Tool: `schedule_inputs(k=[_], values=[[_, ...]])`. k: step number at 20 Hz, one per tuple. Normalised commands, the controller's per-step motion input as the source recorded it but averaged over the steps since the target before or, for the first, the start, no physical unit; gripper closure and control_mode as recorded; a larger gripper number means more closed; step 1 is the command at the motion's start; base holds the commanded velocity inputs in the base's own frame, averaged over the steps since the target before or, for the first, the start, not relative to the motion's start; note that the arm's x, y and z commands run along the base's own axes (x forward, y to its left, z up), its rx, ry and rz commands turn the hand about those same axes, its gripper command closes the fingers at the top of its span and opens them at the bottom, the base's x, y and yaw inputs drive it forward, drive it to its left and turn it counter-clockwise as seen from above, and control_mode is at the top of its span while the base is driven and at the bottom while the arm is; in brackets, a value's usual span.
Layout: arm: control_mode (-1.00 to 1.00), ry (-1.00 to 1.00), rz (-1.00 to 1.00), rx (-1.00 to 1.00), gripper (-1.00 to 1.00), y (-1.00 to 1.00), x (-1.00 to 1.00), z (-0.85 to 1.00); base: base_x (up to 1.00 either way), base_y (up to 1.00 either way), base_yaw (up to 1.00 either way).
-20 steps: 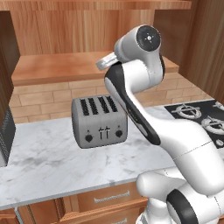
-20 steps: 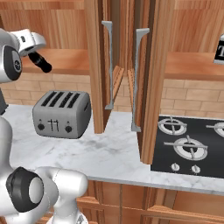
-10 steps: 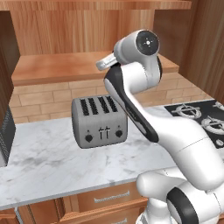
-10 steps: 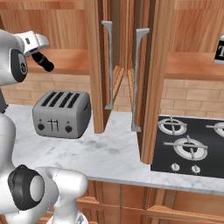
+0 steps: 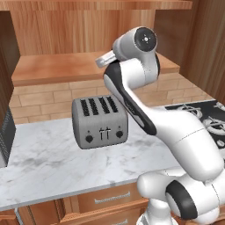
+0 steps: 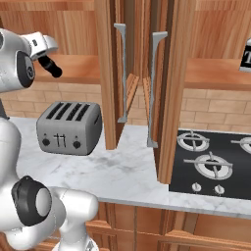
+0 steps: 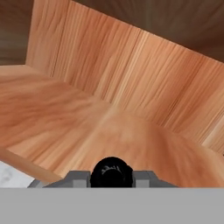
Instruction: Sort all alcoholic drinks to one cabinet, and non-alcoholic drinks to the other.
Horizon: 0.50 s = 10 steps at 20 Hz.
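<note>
I have the small black bottle (image 7: 111, 172) clamped between my nearly closed jaws, its round top sitting right at the gripper (image 6: 53, 68). Just ahead and below lies the bare wooden shelf (image 7: 87, 127) of the open left cabinet (image 5: 88, 66); the toaster (image 6: 68, 128) sits lower, underneath.

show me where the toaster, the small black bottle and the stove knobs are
toaster (image 5: 101, 123): left base view, on its grey front face above the dials.
small black bottle (image 7: 112, 171): hand view, on its round black top between the fingertips.
stove knobs (image 6: 196, 187): right base view, on the left of the two knobs.
</note>
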Motion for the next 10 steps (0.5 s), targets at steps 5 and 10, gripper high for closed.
schedule_inputs(k=[5, 10], values=[[-1.0, 0.0, 0.0, 0.0, 1.0, 0.0, 0.37, 0.0, 0.0, 0.0, 0.0], [-1.0, 0.0, 0.0, 0.0, 1.0, 0.0, 0.35, -0.01, 0.0, 0.0, 0.0]])
